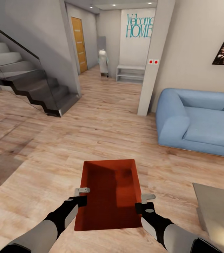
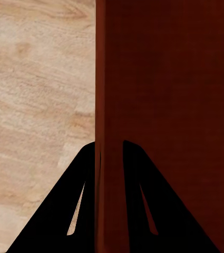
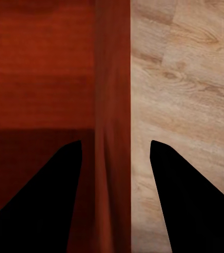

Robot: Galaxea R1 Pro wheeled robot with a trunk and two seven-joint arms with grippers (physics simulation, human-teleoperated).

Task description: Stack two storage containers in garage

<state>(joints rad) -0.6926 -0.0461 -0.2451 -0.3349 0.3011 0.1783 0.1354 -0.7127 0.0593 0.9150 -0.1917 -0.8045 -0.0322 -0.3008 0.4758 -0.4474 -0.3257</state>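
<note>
One orange-red storage container (image 1: 108, 189), open-topped, hangs low in front of me over the living room's light wood planks (image 1: 56, 147). My left gripper (image 1: 81, 195) is shut on its left wall; in the left wrist view the gripper (image 2: 110, 142) pinches that wall (image 2: 112, 79) between both fingers. My right gripper (image 1: 145, 201) straddles the container's right wall. In the right wrist view that gripper (image 3: 116, 141) stands open, with a gap on each side of the wall (image 3: 113, 105). The garage is out of view.
A blue sofa (image 1: 199, 123) stands to the right, and a low table's corner (image 1: 217, 207) is at the near right. Dark stairs (image 1: 31, 84) rise on the left. Ahead, past a white pillar (image 1: 154, 59), a hallway leads to a wooden door (image 1: 79, 44) and a white shelf (image 1: 130, 73).
</note>
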